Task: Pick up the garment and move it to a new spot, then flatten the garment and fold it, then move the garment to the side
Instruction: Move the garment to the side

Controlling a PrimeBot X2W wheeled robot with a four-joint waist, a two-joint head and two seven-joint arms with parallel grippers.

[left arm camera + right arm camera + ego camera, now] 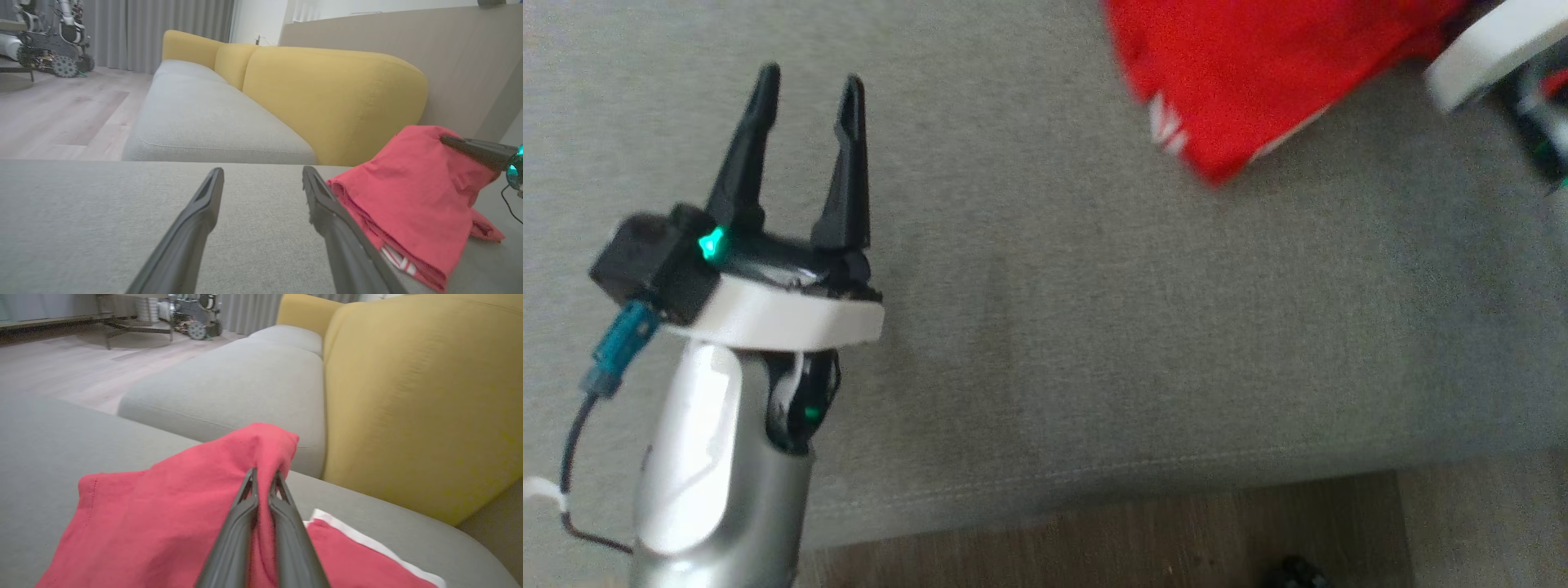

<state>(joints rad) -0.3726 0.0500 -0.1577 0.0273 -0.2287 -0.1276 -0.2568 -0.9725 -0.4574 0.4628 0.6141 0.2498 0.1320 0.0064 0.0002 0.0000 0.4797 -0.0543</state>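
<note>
— Where's the garment (163, 522)?
— Far right on the grey woven seat cushion (1094, 327). It is soft red cloth with white trim (bunched in loose folds), below the rounded yellow backrest (327, 94).
— And the hands?
— The right hand (263, 475) pinches a peaked fold of it. The left hand (809, 77) hovers spread, well apart on the left.
</note>
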